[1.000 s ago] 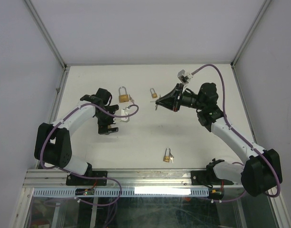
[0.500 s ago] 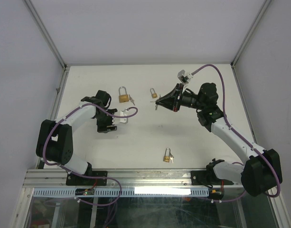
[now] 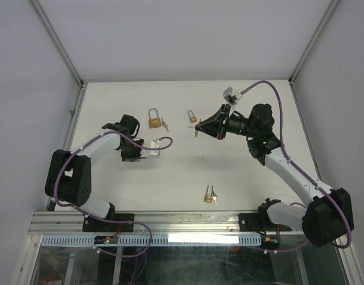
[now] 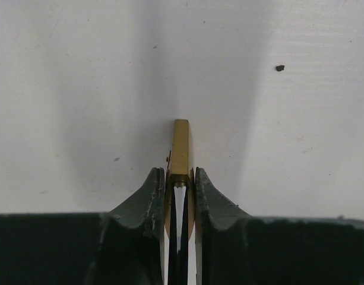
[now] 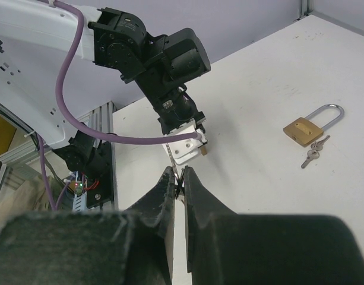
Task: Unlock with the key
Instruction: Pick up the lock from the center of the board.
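In the left wrist view my left gripper (image 4: 180,176) is shut on a brass padlock (image 4: 180,145), held edge-on, its body sticking out past the fingertips just over the white table. From above, the left gripper (image 3: 134,155) points down at the table's left and hides that padlock. My right gripper (image 3: 198,126) hovers mid-table, aimed left, shut on a small key (image 3: 192,127). The right wrist view shows the thin key blade (image 5: 172,159) poking out from the right gripper (image 5: 179,176) toward the left arm's wrist.
A second brass padlock (image 3: 153,119) with a key bunch lies beyond the left gripper, also seen as the padlock (image 5: 303,129). A small padlock (image 3: 192,116) lies by the right gripper. Another padlock (image 3: 210,194) lies near the front edge. Walls enclose the table.
The left gripper's jaws have gone from wide open to shut on the padlock, and its wrist shifted slightly toward the back. The right arm has stayed still with the key.
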{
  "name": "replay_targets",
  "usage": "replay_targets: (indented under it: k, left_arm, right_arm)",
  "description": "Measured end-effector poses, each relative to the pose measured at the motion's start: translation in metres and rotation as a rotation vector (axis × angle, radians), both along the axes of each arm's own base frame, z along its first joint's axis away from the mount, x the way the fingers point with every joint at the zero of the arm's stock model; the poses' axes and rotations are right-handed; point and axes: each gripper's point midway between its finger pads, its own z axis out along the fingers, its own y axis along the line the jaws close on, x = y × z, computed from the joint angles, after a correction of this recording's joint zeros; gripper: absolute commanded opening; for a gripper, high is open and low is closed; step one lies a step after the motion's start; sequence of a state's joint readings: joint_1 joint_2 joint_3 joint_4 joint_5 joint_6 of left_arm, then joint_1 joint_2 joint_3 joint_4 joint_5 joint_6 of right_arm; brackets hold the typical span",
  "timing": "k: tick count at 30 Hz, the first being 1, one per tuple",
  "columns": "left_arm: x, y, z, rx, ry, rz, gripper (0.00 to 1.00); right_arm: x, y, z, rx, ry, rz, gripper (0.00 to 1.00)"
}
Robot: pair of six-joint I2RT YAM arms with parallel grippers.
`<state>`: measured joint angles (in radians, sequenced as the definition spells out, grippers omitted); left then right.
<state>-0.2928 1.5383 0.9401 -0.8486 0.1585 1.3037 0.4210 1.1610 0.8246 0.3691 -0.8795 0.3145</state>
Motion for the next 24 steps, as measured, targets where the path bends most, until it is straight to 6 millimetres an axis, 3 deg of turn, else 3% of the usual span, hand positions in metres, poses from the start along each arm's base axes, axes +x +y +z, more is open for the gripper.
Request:
replay_targets:
  k: [6, 9, 12, 14, 16, 19, 21, 24]
  left_arm:
    - [0.001, -0.009, 0.005, -0.062, 0.019, 0.068, 0.00]
    - [0.015, -0.032, 0.027, -0.202, 0.022, 0.205, 0.00]
    - [0.050, -0.068, 0.077, -0.445, -0.010, 0.343, 0.00]
    - [0.073, -0.097, 0.126, -0.662, -0.028, 0.393, 0.00]
    - [0.084, -0.124, 0.178, -0.881, -0.010, 0.393, 0.00]
    - [0.080, -0.154, 0.250, -1.178, 0.067, 0.345, 0.00]
    - [0.066, -0.169, 0.297, -1.345, 0.131, 0.257, 0.00]
    - [0.045, -0.181, 0.339, -1.438, 0.182, 0.112, 0.00]
  right_arm:
    - [-0.002, -0.002, 0.000, -0.008, 0.014, -0.004, 0.00]
    - [-0.002, -0.004, 0.006, -0.013, 0.025, -0.008, 0.00]
    - [0.002, -0.007, 0.026, -0.008, 0.017, -0.026, 0.00]
    - [0.007, -0.012, 0.050, 0.003, 0.010, -0.048, 0.00]
    - [0.008, -0.017, 0.079, 0.018, -0.015, -0.059, 0.00]
    - [0.005, -0.026, 0.120, 0.042, -0.074, -0.060, 0.00]
    - [0.000, -0.030, 0.137, 0.049, -0.099, -0.055, 0.00]
    - [-0.006, -0.036, 0.150, 0.051, -0.106, -0.058, 0.00]
